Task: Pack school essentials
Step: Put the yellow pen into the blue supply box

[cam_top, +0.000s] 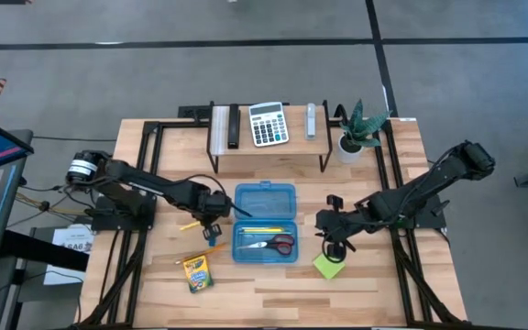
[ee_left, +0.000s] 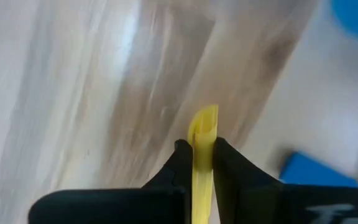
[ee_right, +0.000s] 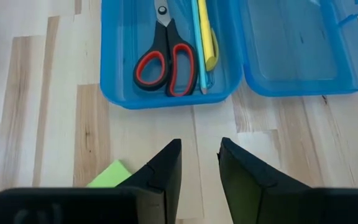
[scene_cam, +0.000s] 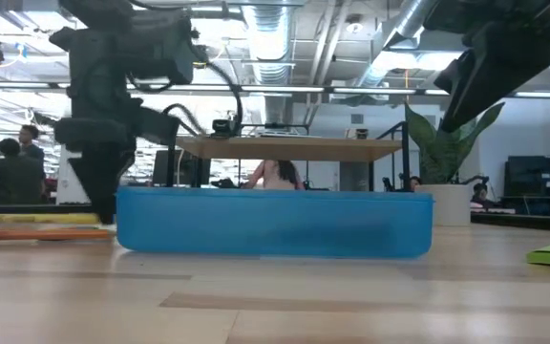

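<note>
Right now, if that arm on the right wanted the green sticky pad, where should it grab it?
Probably from straight above, fingers closing across two opposite edges. The sticky-note pad lies flat on the table, so only its thin sides offer grip. The right gripper is open just beside it, with the blue case clear of the pad.

High view looks straight down on the whole table [cam_top: 273,280]; low view sits level, close in front of the blue box [scene_cam: 275,222], which both wrist views share
</note>
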